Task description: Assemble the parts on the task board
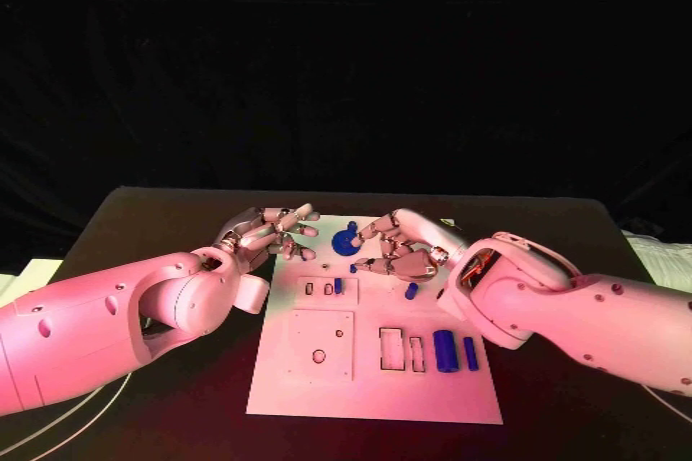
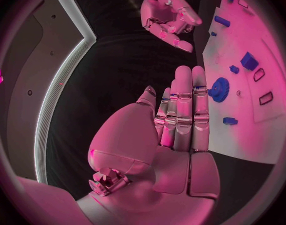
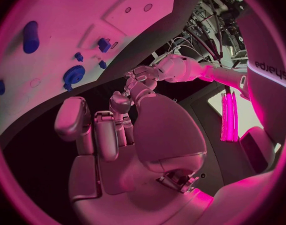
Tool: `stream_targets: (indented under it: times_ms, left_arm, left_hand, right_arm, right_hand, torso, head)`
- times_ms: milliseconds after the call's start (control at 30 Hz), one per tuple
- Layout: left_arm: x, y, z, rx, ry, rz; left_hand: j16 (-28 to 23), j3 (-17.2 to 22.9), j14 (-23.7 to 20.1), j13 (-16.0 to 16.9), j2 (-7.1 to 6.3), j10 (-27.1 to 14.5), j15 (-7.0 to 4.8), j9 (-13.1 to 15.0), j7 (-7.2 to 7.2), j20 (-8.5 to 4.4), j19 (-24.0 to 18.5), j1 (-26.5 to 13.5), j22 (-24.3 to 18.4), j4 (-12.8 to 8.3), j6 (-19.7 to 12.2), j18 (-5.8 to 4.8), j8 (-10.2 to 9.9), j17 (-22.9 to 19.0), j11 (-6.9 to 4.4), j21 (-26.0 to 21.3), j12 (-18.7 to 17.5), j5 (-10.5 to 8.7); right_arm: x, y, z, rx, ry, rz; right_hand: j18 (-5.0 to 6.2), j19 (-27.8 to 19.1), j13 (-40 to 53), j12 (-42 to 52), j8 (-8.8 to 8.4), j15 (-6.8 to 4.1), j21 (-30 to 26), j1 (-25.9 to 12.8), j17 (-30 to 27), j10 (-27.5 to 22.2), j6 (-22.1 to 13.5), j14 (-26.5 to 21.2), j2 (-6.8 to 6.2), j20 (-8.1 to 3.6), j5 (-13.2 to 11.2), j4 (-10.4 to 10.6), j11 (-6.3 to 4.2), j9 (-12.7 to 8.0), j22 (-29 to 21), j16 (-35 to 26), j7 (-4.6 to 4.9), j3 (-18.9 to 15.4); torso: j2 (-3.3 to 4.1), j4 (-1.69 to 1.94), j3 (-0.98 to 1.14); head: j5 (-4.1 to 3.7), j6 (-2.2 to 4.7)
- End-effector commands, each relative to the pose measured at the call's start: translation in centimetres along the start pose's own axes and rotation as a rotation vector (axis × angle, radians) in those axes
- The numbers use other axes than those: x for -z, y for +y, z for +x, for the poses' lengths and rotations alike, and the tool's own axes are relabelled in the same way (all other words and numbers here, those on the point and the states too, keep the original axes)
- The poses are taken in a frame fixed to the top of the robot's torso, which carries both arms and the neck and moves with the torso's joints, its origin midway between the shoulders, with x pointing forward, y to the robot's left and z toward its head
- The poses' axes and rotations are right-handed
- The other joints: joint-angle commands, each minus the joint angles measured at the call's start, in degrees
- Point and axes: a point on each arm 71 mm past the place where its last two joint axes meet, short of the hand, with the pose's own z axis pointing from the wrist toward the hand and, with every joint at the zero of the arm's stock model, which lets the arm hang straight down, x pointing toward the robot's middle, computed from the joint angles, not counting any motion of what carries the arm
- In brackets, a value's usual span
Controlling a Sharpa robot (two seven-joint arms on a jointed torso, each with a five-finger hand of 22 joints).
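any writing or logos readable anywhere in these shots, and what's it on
"sharpa", partly cut off at the picture's rim: on the robot's dark body in the right wrist view.
No letters or numbers can be made out on the task board, the blue parts or either hand.

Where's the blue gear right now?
In the head view the blue gear sits at the far end of the task board, between the left hand and the right hand.
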Motion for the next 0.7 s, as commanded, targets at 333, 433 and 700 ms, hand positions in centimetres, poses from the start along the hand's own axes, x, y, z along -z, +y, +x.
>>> stream_targets:
  times_ms: [333,433,700]
  left_arm:
    - [-0.4,-0.3,0.2,-0.808,0.276,-0.454]
    - [-0.9,-1.2,0.2,-0.939,0.266,-0.502]
    - [-2.7,-2.7,1.1,-1.054,0.212,-0.546]
  left_hand:
    - [41.64,-7.02,8.32,27.43,0.28,-7.92,-1.86,8.04,-2.99,-2.43,11.64,-5.93,50.16,4.67,-0.79,-5.61,13.41,43.60,-2.96,43.32,32.24,-0.05]
    - [41.64,-8.53,8.32,32.38,1.30,-7.61,-2.26,11.28,-3.60,-2.75,14.19,-6.66,59.51,5.00,-1.91,-7.03,17.58,43.60,-3.38,49.74,37.12,0.04]
    - [41.64,-11.79,8.32,36.82,2.23,-6.25,-3.30,17.98,-4.53,-3.57,14.78,-8.16,61.48,4.85,-5.19,-7.27,24.70,43.60,-4.25,51.10,41.57,-0.04]
  right_arm:
    - [2.8,-2.9,-4.8,-0.343,-0.011,0.066]
    - [3.1,-3.8,-5.8,-0.362,-0.058,0.095]
    - [3.3,-5.0,-6.9,-0.395,-0.128,0.145]
  right_hand:
    - [1.12,-1.36,-1.72,-1.71,0.70,-0.18,-1.34,1.27,6.11,-0.86,0.74,3.91,0.60,-0.24,0.92,-0.57,-0.19,0.19,-2.97,-2.02,-0.08,0.40]
    - [1.49,-2.43,-3.32,-3.53,0.74,-0.19,-2.58,1.29,4.79,-1.96,0.58,3.52,0.59,-0.27,0.98,-0.65,-0.18,0.19,-5.11,-3.14,-0.06,0.34]
    - [1.50,-2.46,-2.91,-3.01,0.80,-0.19,-2.67,1.19,4.69,-1.57,0.60,3.49,0.61,-0.28,0.98,-0.60,-0.17,0.21,-5.20,-3.25,-0.06,0.26]
  torso:
    - [-1.22,-1.03,0.46]
    - [-1.44,-1.03,0.52]
    - [-1.47,-1.00,0.60]
  head:
    - [0.73,-0.26]
    - [0.95,-0.41]
    - [1.04,-0.72]
